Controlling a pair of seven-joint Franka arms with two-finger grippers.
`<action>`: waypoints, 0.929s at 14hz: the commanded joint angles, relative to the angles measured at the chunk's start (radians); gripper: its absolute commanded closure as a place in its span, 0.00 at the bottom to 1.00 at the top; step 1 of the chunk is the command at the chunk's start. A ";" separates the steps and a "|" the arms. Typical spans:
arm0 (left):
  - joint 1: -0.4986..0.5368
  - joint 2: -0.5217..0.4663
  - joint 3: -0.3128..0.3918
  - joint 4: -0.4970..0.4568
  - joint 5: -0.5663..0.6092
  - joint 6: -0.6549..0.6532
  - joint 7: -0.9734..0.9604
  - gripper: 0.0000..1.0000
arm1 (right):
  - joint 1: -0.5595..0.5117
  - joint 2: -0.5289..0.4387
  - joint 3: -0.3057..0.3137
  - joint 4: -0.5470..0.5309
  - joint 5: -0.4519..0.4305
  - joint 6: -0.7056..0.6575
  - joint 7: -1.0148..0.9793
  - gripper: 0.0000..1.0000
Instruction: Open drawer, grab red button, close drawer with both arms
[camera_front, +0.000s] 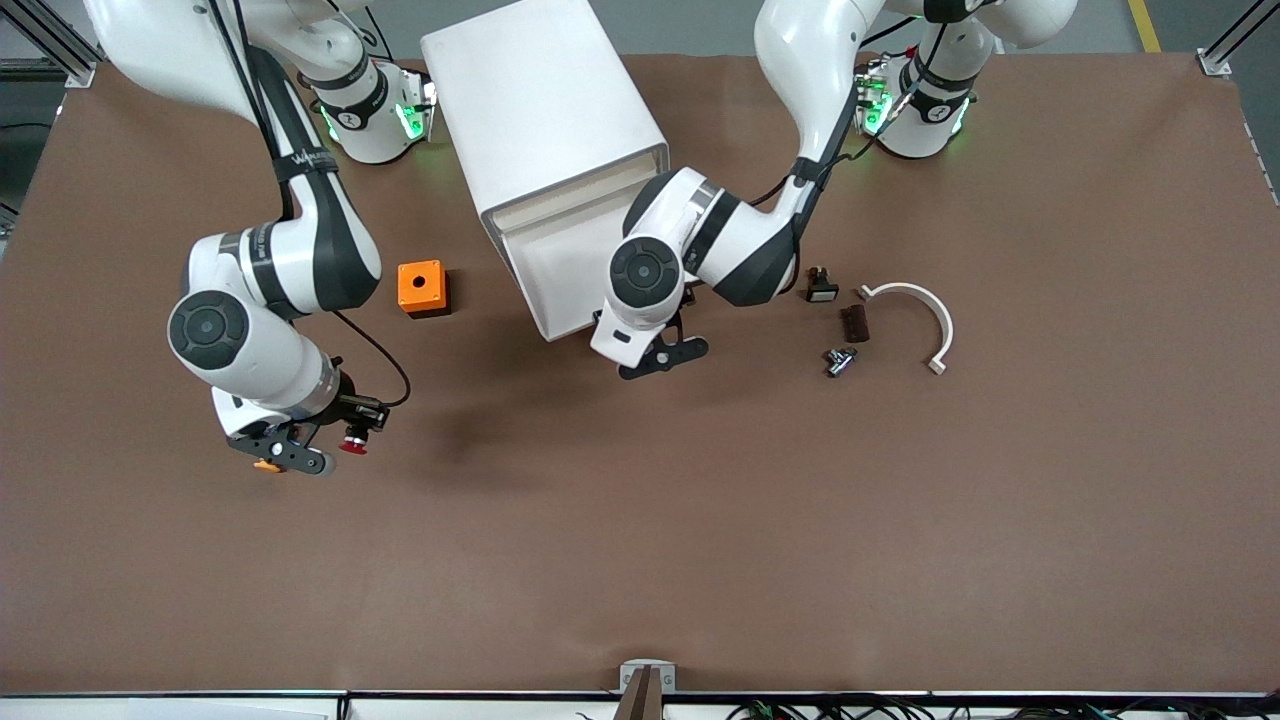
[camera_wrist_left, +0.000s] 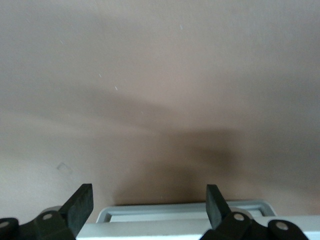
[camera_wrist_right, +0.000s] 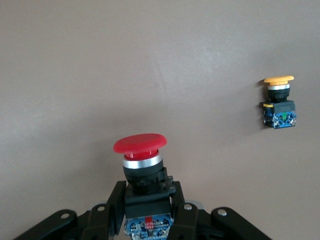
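Here the button (camera_wrist_right: 140, 165) sits clamped between the fingers (camera_wrist_right: 181, 210) of the right gripper (camera_front: 322, 440), red cap out past the fingertips, over bare table toward the right arm's end. Its blue rear end shows plainly between the fingers in the right wrist view. An orange-capped button (camera_wrist_right: 279, 102) lies on the table near it; the front view shows only an orange sliver of it under that gripper.

The left gripper (camera_front: 665, 352), jaws spread wide and holding nothing, hangs at the front of the drawer (camera_front: 560, 275), which stands pulled out of the cabinet (camera_front: 540, 100). The left arm (camera_front: 700, 240) covers one corner of the drawer, whose inside looks empty as far as it shows.
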 joint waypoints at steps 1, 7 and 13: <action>-0.002 -0.005 -0.031 -0.002 0.005 0.000 0.015 0.01 | -0.033 0.015 0.015 -0.008 -0.022 0.040 -0.032 1.00; -0.003 -0.009 -0.079 -0.003 -0.072 0.000 0.014 0.01 | -0.089 0.076 0.015 -0.010 -0.052 0.080 -0.083 1.00; -0.003 -0.006 -0.142 -0.006 -0.135 -0.002 0.012 0.01 | -0.142 0.113 0.015 -0.096 -0.052 0.240 -0.132 1.00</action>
